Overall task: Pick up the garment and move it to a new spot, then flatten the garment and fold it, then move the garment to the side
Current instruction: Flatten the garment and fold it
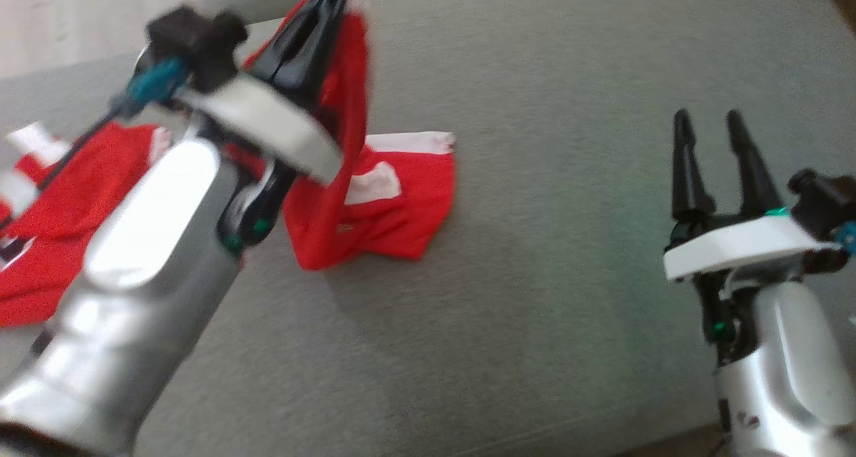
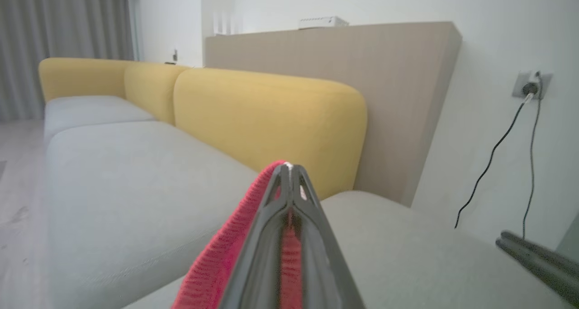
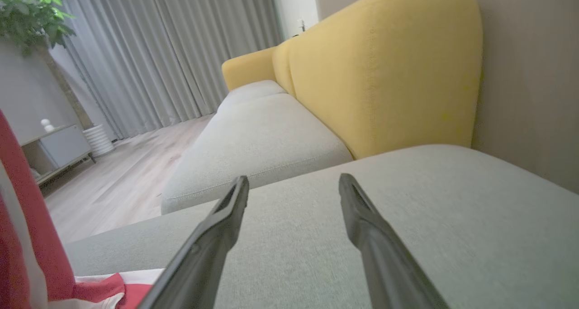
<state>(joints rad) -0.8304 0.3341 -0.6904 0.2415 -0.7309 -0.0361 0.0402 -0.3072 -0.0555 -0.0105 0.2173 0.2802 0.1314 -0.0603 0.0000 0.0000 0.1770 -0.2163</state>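
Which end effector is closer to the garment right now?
Left. The left end effector is shut on the garment, holding part up; the right end effector is open over bare sofa, off to its right.

Illumination is soft and even. Head view: motion blur on left arm (image 1: 154,243) and garment (image 1: 354,109). Wrist views: foreground defocused, edges distorted.

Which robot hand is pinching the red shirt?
The left gripper: it is shut on the red garment, with part held up off the sofa. The right gripper is open and empty.
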